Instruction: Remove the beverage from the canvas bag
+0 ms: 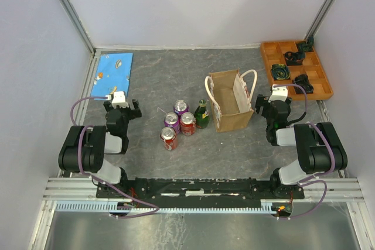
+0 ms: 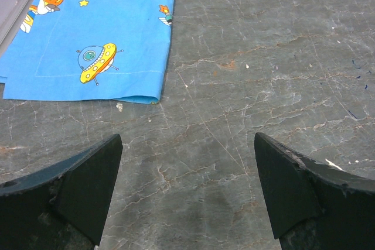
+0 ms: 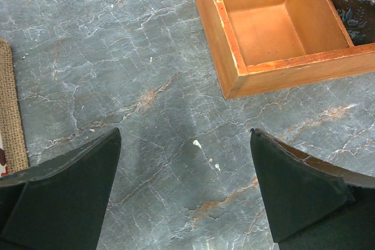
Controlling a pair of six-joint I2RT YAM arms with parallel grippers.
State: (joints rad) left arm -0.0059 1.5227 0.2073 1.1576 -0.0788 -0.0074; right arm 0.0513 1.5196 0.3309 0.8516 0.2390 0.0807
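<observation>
The canvas bag (image 1: 229, 108) stands upright in the middle of the table, tan with white rope handles; from above I see only its brown inner wall and no drink inside. Just left of it stand a green bottle (image 1: 202, 114), two purple cans (image 1: 181, 108) and two red cans (image 1: 169, 138). My right gripper (image 1: 272, 102) sits low just right of the bag, open and empty (image 3: 185, 139), with the bag's woven edge (image 3: 9, 109) at its left. My left gripper (image 1: 122, 105) rests far left of the cans, open over bare table (image 2: 187, 144).
An orange compartment tray (image 1: 296, 68) with dark items sits at the back right, its near corner (image 3: 234, 80) close ahead of the right gripper. A blue patterned cloth (image 1: 113, 73) lies at the back left, its edge (image 2: 105, 57) just ahead of the left gripper.
</observation>
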